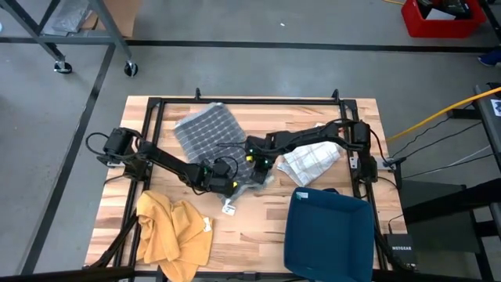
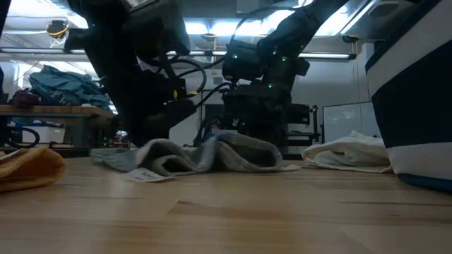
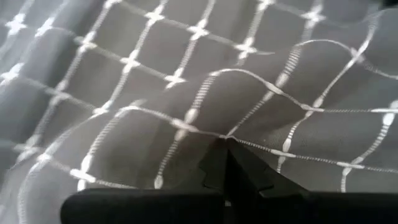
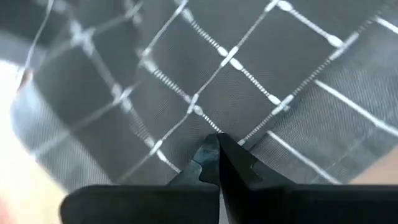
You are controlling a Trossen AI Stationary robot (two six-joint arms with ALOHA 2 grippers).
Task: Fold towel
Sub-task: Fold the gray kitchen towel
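Both my left gripper [image 1: 221,178] and right gripper [image 1: 256,159] are pinched fully closed on the grey checked towel [image 1: 205,129], bunched between them, so its edge can be folded over.

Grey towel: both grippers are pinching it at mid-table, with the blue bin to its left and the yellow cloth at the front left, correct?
Not quite. The high view shows the blue bin at the front right, not left of the grey towel. The rest holds: left gripper and right gripper are shut on it, and the yellow cloth lies front left.
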